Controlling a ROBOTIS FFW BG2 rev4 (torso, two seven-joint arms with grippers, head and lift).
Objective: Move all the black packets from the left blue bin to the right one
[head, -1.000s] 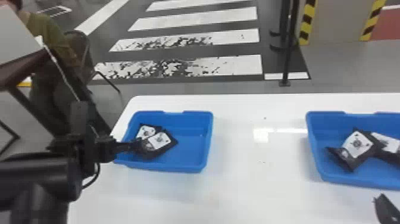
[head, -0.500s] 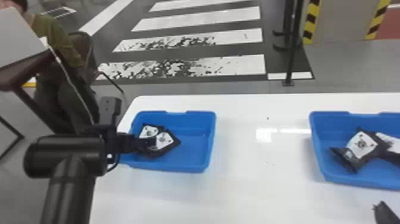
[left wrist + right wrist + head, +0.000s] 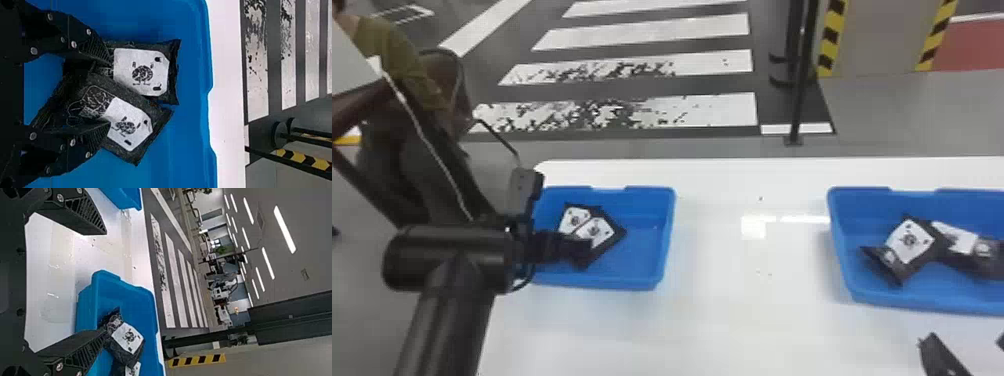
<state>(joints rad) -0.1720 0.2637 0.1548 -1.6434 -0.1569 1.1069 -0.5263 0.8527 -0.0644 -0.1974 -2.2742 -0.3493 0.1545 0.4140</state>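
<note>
My left gripper (image 3: 577, 248) is low in the left blue bin (image 3: 642, 287), over the near part of two overlapping black packets (image 3: 594, 232). In the left wrist view the left gripper (image 3: 109, 94) stands open, its fingers apart, over the upper packet (image 3: 131, 125) and the other packet (image 3: 141, 72). The right gripper (image 3: 969, 350) is parked in front of the right blue bin (image 3: 922, 303), where black packets (image 3: 909, 242) lie. In the right wrist view the right gripper (image 3: 105, 282) is open with nothing between its fingers.
The white table (image 3: 732, 320) spans the space between the bins. A dark pole (image 3: 799, 90) stands on the floor behind it. At the far left are a dark-framed desk (image 3: 357, 100) and a chair beyond the table.
The left arm has come rightward and its gripper has moved farther over the packets in the left bin. The packets there have shifted a little to the right. The right gripper stays in about the same place.
</note>
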